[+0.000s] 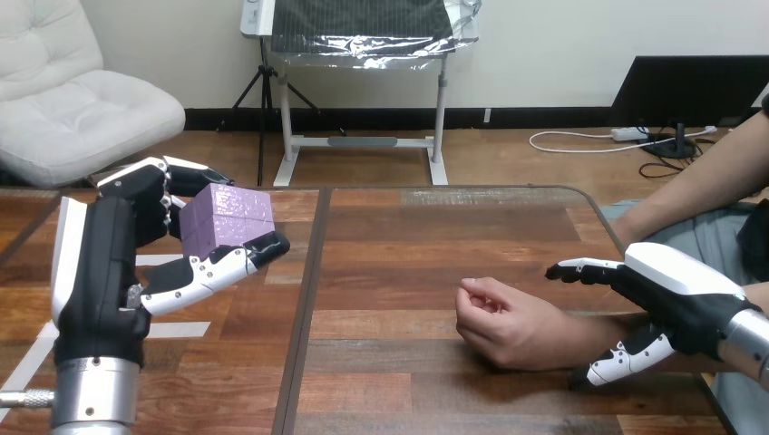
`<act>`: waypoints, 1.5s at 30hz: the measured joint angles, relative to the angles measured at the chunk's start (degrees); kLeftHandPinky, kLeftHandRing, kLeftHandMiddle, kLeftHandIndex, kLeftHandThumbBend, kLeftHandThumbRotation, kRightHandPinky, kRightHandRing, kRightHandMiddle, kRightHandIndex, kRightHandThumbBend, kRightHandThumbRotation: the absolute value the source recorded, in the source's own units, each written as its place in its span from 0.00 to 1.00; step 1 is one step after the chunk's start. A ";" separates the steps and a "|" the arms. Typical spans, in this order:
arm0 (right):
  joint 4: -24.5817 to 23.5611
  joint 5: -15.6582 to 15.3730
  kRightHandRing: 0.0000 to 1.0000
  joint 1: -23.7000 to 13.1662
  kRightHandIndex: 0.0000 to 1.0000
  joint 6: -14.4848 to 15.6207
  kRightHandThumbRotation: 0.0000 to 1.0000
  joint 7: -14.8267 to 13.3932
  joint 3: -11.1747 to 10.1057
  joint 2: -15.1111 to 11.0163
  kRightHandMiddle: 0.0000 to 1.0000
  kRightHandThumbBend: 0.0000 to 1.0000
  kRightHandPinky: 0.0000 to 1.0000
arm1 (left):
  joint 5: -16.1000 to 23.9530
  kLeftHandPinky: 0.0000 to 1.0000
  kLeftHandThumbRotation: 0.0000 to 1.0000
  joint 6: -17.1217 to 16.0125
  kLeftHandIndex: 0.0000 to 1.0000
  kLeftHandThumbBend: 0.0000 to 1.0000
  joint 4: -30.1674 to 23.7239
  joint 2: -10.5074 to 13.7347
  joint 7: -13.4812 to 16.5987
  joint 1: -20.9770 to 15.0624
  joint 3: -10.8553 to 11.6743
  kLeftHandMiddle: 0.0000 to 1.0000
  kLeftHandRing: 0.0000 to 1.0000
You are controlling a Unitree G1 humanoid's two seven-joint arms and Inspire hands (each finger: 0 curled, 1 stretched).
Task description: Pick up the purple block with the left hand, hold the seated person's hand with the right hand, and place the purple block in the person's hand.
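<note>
The purple block (228, 217) is off the table at the left, gripped in my left hand (102, 272). The thumb (222, 265) presses its near lower side and the fingers (154, 177) curl over its far side. The person's hand (503, 324) rests on the wooden table (408, 236) right of centre, loosely curled, with its forearm running off to the right. My right hand (676, 294) sits over that forearm near the wrist. Its fingers (580, 269) reach past the far side and its thumb (626, 360) lies on the near side, both fairly straight and not clasped.
White tape marks (172, 329) lie on the table under my left arm. The table's right edge (606, 227) runs close by the person's arm. A dark seam (304, 308) splits the tabletop between the block and the person's hand.
</note>
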 measured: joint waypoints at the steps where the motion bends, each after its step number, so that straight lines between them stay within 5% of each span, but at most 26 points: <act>1: 0.08 -0.15 0.87 -0.10 0.87 0.13 0.29 -0.11 0.19 -0.01 0.88 1.00 0.89 | 0.01 0.25 0.00 0.00 0.40 0.53 0.00 0.00 0.00 0.00 0.01 0.37 0.31; 24: 3.57 -3.41 0.85 -3.26 0.86 1.55 0.20 -2.78 3.38 -0.04 0.86 1.00 0.85 | -0.53 0.25 0.00 0.12 0.40 0.53 -0.01 -0.04 -0.04 0.36 0.09 0.37 0.31; 45: 6.58 -4.93 0.85 -6.74 0.84 5.21 0.18 -1.64 5.86 -0.05 0.84 0.98 0.73 | -1.00 0.24 0.00 0.12 0.40 0.52 -0.01 -0.04 -0.03 0.73 0.20 0.37 0.30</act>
